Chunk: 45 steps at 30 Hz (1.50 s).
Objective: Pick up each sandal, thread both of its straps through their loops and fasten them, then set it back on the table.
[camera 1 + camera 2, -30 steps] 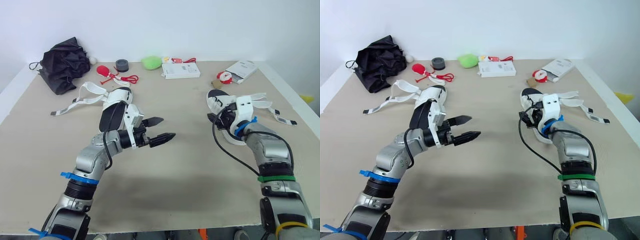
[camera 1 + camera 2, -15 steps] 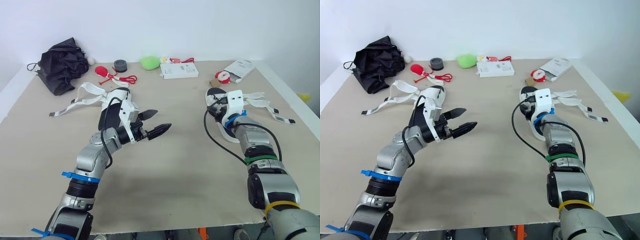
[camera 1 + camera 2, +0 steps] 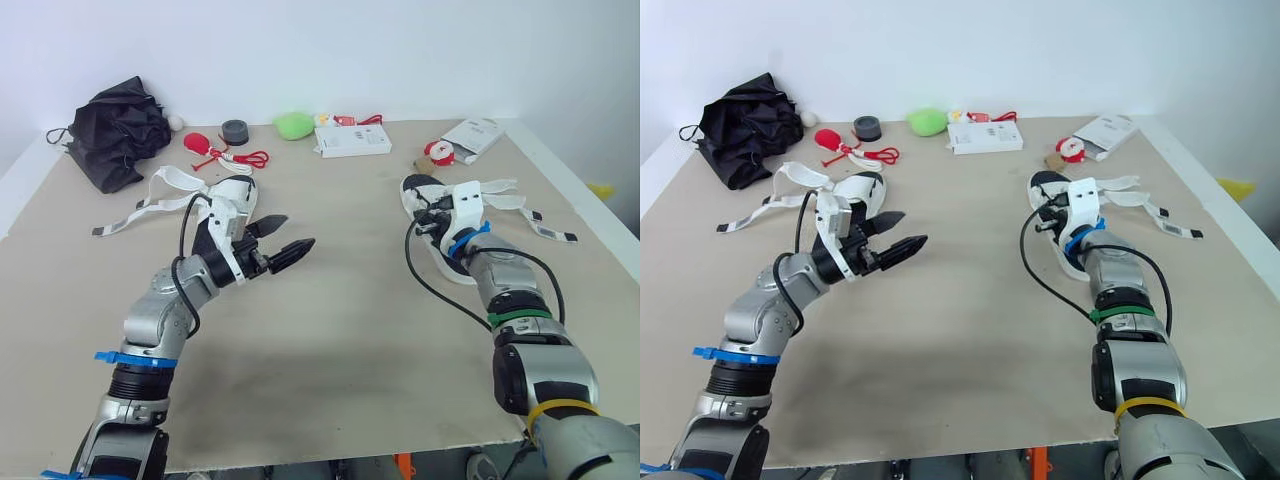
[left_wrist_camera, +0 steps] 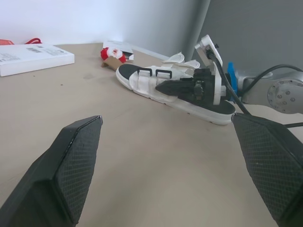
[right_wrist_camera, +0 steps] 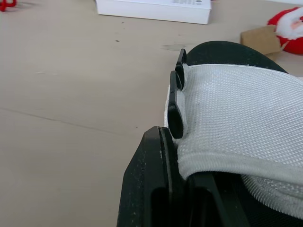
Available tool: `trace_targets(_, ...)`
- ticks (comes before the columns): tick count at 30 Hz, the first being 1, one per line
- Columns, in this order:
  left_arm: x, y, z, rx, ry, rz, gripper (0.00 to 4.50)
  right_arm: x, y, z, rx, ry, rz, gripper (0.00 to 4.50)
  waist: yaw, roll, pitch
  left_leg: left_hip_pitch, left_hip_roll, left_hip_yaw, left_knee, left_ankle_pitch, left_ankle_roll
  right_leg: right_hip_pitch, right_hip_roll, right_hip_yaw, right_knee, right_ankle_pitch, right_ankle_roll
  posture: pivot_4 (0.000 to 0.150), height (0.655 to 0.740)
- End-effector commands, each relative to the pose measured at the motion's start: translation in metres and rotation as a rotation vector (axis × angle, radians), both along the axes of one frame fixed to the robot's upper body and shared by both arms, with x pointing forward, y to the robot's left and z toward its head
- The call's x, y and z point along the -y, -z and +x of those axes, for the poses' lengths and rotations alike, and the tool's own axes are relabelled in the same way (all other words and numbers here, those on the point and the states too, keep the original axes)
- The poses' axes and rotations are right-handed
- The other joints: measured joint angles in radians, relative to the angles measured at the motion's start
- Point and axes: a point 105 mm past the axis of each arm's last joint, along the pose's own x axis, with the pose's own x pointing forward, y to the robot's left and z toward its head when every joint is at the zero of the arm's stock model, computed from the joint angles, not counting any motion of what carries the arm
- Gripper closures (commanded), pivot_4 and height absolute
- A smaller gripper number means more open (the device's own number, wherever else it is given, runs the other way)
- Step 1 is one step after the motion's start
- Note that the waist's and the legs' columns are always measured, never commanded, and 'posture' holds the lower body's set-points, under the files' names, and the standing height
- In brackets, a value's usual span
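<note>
Your right gripper [image 3: 430, 217] is sitting on the right sandal [image 3: 418, 188], which is lying flat on the table [image 3: 380, 330], right of centre. The jaws are narrow and look to be pinching the white mesh strap [image 5: 236, 109] just beside the black loops [image 5: 176, 90]. I'm reading that as setting up to lift or feed that strap. The sandal isn't off the table yet.

Your left gripper [image 3: 300, 229] is hovering above the table with the jaws wide and holding nothing. It's pointing across toward the right sandal, so it looks to be waiting to support it.

The left sandal [image 3: 232, 188] is lying on the left, just behind that arm, with its loose straps [image 3: 165, 182] trailing out to the left, unfastened.

Hard to make out:
- The mesh is covering one right finger, so I'm judging the pinch, not seeing it.
- The right wrist is covering the right sandal's middle, so I can't tell whether any strap is through a loop.
- Your left forearm is hiding the near end of the left sandal.
- The right sandal's outer strap ends [image 3: 555, 232] are too small to read.
</note>
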Motion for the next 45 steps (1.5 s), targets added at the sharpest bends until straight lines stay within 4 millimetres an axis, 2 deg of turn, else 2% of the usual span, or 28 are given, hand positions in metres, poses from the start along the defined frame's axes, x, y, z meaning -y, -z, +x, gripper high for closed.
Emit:
trace_targets(1, -0.004, -0.023, -0.006, 0.053, 0.067, -0.025, 0.0, -0.014, -0.011, -0.012, -0.014, -0.193, 0.056, 4.46, 0.0, 0.0, 0.0, 0.0, 0.0, 0.0, 0.0, 0.0, 0.0, 0.0, 0.0, 0.0, 0.0, 0.0, 0.0, 0.15, 0.74)
trace_targets(4, -0.004, -0.023, -0.014, 0.04, 0.128, -0.013, 0.0, -0.033, -0.021, -0.034, -0.03, -0.413, 0.046, 4.46, -0.001, 0.0, 0.0, 0.0, 0.0, 0.0, 0.0, 0.0, 0.0, 0.0, 0.0, 0.0, 0.0, 0.0, 0.0, 0.15, 0.74)
trace_targets(8, -0.011, -0.023, -0.02, 0.046, 0.199, 0.039, 0.0, -0.06, -0.031, -0.084, -0.118, -0.782, -0.026, 4.46, -0.001, 0.002, 0.001, -0.001, 0.0, 0.0, -0.001, 0.0, 0.0, -0.002, 0.0, 0.0, 0.0, 0.0, 0.0, 0.15, 0.74)
trace_targets(13, -0.023, -0.031, -0.027, 0.085, 0.249, 0.121, 0.0, -0.092, -0.032, -0.131, -0.232, -1.125, -0.13, 4.46, -0.001, 0.002, 0.001, -0.001, 0.0, 0.0, -0.001, 0.0, 0.0, -0.003, 0.001, -0.003, 0.0, -0.001, 0.001, 0.15, 0.74)
trace_targets(16, -0.03, -0.028, -0.031, 0.078, 0.256, 0.168, 0.0, -0.108, -0.027, -0.147, -0.272, -1.257, -0.181, 4.46, 0.0, 0.002, 0.001, -0.002, 0.002, 0.0, -0.001, 0.0, 0.0, -0.004, 0.002, -0.003, 0.0, -0.001, 0.002, 0.15, 0.74)
trace_targets(21, -0.033, -0.014, -0.043, 0.03, 0.291, 0.21, 0.0, -0.126, -0.01, -0.16, -0.299, -1.376, -0.246, 4.46, 0.001, 0.001, 0.001, -0.002, 0.0, 0.0, -0.001, 0.0, 0.0, -0.004, 0.0, -0.003, 0.0, -0.001, 0.002, 0.15, 0.74)
trace_targets(25, -0.033, 0.003, -0.049, -0.001, 0.315, 0.283, 0.0, -0.132, -0.002, -0.158, -0.288, -1.379, -0.247, 4.46, 0.002, 0.001, 0.001, -0.003, 0.0, 0.0, -0.001, 0.0, 0.0, -0.005, 0.0, -0.004, 0.0, -0.001, 0.001, 0.15, 0.74)
trace_targets(30, -0.032, 0.007, -0.053, -0.02, 0.33, 0.276, 0.0, -0.142, 0.003, -0.153, -0.257, -1.347, -0.221, 4.46, 0.001, 0.001, 0.001, -0.003, 0.001, 0.0, 0.0, 0.0, -0.001, -0.005, 0.001, -0.004, 0.001, -0.001, 0.001, 0.15, 0.74)
trace_targets(32, -0.032, 0.01, -0.057, -0.022, 0.353, 0.279, 0.4, -0.145, 0.005, -0.151, -0.247, -1.337, -0.214, 4.5, 0.001, 0.001, 0.001, -0.003, 0.001, 0.001, 0.0, 0.0, -0.001, -0.005, 0.001, -0.003, 0.001, -0.001, 0.001, 0.15, 0.74)
trace_targets(34, -0.031, 0.014, -0.061, -0.041, 0.391, 0.294, 1.13, -0.147, 0.007, -0.152, -0.242, -1.337, -0.209, 4.5, 0.001, 0.001, 0.001, -0.003, 0.001, 0.001, 0.0, 0.0, -0.001, -0.005, 0.001, -0.003, 0.001, -0.001, 0.001, 0.15, 0.74)
trace_targets(35, -0.032, 0.017, -0.062, -0.048, 0.402, 0.309, 1.65, -0.147, 0.007, -0.152, -0.241, -1.338, -0.207, 4.5, 0.001, 0.001, 0.001, -0.003, 0.001, 0.0, 0.0, 0.0, -0.001, -0.006, 0.001, -0.003, 0.001, -0.001, 0.001, 0.15, 0.74)
trace_targets(36, -0.033, 0.018, -0.063, -0.052, 0.407, 0.319, 1.94, -0.148, 0.008, -0.153, -0.24, -1.34, -0.206, 4.5, 0.001, 0.001, 0.001, -0.003, 0.001, 0.0, 0.0, 0.0, -0.001, -0.006, 0.001, -0.003, 0.001, -0.001, 0.001, 0.15, 0.74)
trace_targets(38, -0.036, 0.021, -0.063, -0.047, 0.416, 0.353, 2.94, -0.15, 0.008, -0.156, -0.24, -1.359, -0.202, 4.5, 0.001, 0.001, 0.001, -0.003, 0.001, 0.001, 0.0, 0.0, -0.001, -0.006, 0.001, -0.003, 0.001, 0.0, 0.0, 0.15, 0.74)
trace_targets(39, -0.037, 0.022, -0.062, -0.045, 0.422, 0.366, 3.15, -0.151, 0.009, -0.158, -0.239, -1.369, -0.201, 4.5, 0.001, 0.001, 0.001, -0.003, 0.001, 0.001, 0.0, 0.0, -0.001, -0.006, 0.001, -0.003, 0.001, 0.0, 0.0, 0.15, 0.74)
trace_targets(40, -0.039, 0.023, -0.06, -0.041, 0.423, 0.385, 3.86, -0.15, 0.011, -0.161, -0.242, -1.38, -0.205, 4.5, 0.001, 0.001, 0.001, -0.003, 0.001, 0.001, 0.0, 0.0, -0.001, -0.006, 0.001, -0.003, 0.001, 0.0, 0.001, 0.15, 0.74)
trace_targets(41, -0.042, 0.022, -0.058, -0.037, 0.421, 0.401, 3.94, -0.15, 0.013, -0.162, -0.245, -1.387, -0.21, 4.5, 0.002, 0.001, 0.001, -0.003, 0.001, 0.0, 0.0, 0.0, -0.001, -0.006, 0.001, -0.003, 0.001, -0.001, 0.0, 0.15, 0.74)
trace_targets(42, -0.044, 0.022, -0.054, -0.034, 0.414, 0.421, 4.34, -0.15, 0.015, -0.163, -0.248, -1.393, -0.216, 4.5, 0.002, 0.001, 0.001, -0.003, 0.001, 0.0, 0.0, 0.0, -0.001, -0.006, 0.001, -0.004, 0.001, -0.001, 0.0, 0.15, 0.74)
trace_targets(45, -0.047, 0.025, -0.042, -0.016, 0.368, 0.472, 4.34, -0.15, 0.016, -0.162, -0.248, -1.397, -0.223, 4.5, 0.002, 0.001, 0.001, -0.003, 0.001, 0.0, 0.0, 0.0, -0.001, -0.006, 0.001, -0.004, 0.001, -0.001, 0.001, 0.15, 0.74)
